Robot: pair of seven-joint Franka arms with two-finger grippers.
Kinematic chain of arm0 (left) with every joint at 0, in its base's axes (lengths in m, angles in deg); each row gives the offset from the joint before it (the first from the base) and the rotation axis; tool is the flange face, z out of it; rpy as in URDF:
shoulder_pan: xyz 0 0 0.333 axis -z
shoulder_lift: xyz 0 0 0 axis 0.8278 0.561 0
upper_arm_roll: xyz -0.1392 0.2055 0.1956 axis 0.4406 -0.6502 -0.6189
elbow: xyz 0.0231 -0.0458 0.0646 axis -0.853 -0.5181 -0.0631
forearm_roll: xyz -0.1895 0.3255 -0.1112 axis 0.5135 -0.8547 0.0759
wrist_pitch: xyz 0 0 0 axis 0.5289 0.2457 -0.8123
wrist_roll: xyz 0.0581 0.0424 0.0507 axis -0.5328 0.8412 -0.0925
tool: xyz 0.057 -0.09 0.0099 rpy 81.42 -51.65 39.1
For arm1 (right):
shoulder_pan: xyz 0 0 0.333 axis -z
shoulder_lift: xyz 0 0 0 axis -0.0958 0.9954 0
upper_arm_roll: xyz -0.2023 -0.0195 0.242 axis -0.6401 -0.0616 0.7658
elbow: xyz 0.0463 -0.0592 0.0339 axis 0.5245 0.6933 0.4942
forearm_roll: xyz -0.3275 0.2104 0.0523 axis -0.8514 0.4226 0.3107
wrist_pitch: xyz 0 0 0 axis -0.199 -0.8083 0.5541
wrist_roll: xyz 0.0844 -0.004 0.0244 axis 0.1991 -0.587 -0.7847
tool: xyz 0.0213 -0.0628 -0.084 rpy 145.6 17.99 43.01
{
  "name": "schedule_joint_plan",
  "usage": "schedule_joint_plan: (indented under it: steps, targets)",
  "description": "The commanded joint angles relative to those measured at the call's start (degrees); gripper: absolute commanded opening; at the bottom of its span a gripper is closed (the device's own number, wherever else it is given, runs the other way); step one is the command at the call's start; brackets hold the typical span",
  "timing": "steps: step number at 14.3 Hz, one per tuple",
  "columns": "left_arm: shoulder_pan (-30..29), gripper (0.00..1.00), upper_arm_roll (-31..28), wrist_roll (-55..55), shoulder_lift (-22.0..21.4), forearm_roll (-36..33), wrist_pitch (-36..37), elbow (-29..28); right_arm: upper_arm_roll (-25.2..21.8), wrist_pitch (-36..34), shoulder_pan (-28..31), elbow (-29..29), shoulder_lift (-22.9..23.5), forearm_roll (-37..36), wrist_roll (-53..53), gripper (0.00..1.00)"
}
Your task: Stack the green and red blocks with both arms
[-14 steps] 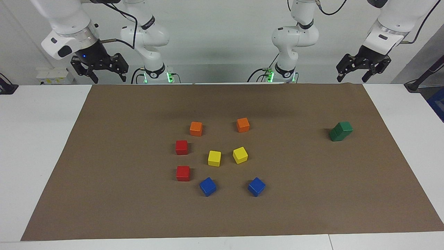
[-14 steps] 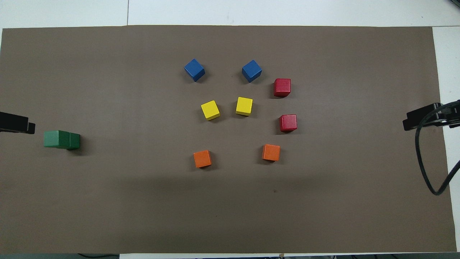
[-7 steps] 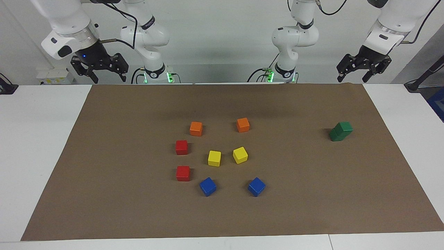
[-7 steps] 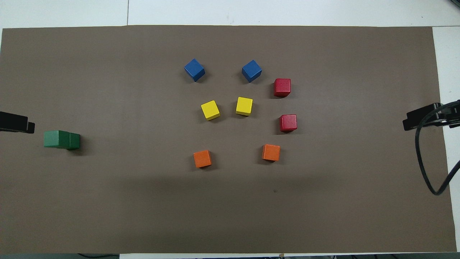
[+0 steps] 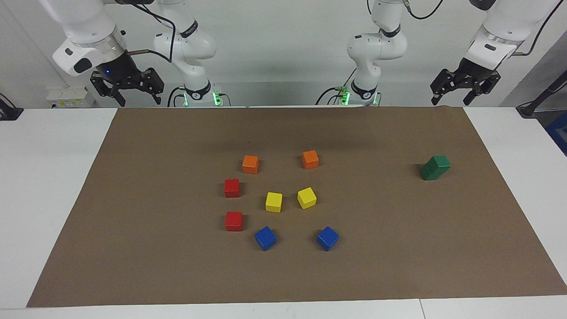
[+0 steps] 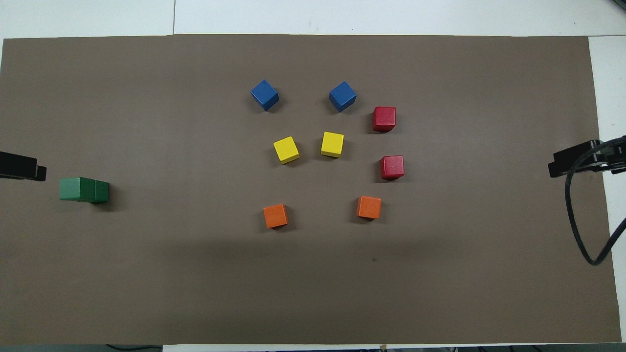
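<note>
Below the raised, open left gripper [image 5: 464,92] the green stack [image 5: 435,167] stands done; both red blocks [image 5: 232,188] lie unstacked, well apart from the open, empty right gripper [image 5: 126,92].

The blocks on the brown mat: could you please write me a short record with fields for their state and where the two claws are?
green blocks: stacked, one on the other, toward the left arm's end of the brown mat
red blocks: two, apart, flat on the mat, one nearer the robots, one farther
other blocks: two orange, two yellow, two blue, all single
left claw: open, empty, raised above its own end of the mat
right claw: open, empty, raised likewise
stacking left: red pair
</note>
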Motion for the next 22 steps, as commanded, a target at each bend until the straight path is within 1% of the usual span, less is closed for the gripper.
schedule_joint_plan:
  steps: [1,11,13,15,19,22]
  targets:
    - [-0.1,1.00,0.1,0.4,-1.1,-0.8,-1.1,-1.5,0.1,0.6,0.4,1.1,-0.8,0.7,-0.5,1.00]
    - [-0.1,1.00,-0.1,0.4,-1.9,-0.7,-1.1,-1.6,0.1,0.6,0.4,1.0,-0.7,0.7,-0.5,1.00]
    - [-1.0,1.00,-0.5,0.5,-2.3,-0.7,-0.8,-1.6,0.1,0.6,0.4,1.0,-0.8,0.7,-0.5,1.00]
    - [-2.2,1.00,-0.5,0.6,-3.1,-0.7,-0.2,-2.0,0.1,0.6,0.4,1.0,-0.8,0.7,-0.5,1.00]
    - [-2.0,1.00,-0.3,0.6,-4.2,-0.7,-0.2,-2.0,0.1,0.6,0.4,1.0,-0.7,0.7,-0.5,1.00]
    - [-1.9,1.00,-0.3,0.6,-6.9,-0.7,-0.2,-2.0,0.1,0.6,0.4,1.0,-0.7,0.7,-0.5,1.00]
